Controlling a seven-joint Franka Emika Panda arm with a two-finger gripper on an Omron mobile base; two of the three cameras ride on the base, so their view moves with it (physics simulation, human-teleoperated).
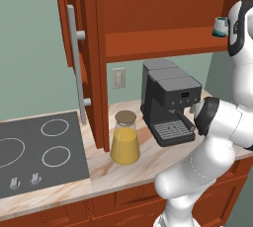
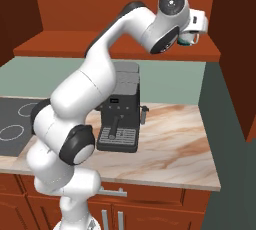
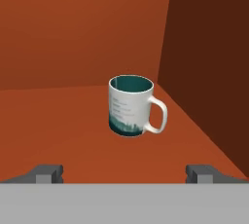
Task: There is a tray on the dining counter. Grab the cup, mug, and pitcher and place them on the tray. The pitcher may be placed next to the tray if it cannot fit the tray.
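My gripper (image 3: 124, 173) is spread wide with nothing between the fingers. Ahead of it stands the mug (image 3: 130, 105), upright on the cabinet shelf (image 3: 63, 140) near the right wall: white, teal inside and around its base, loop handle pointing right. The pitcher (image 1: 124, 139) stands below on the counter (image 1: 148, 164), beside the coffee machine (image 1: 168, 101).

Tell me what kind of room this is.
A simulated home kitchen, most likely: a stovetop set in a marbled counter, a coffee machine, and wooden wall cabinets with a mug on the shelf.
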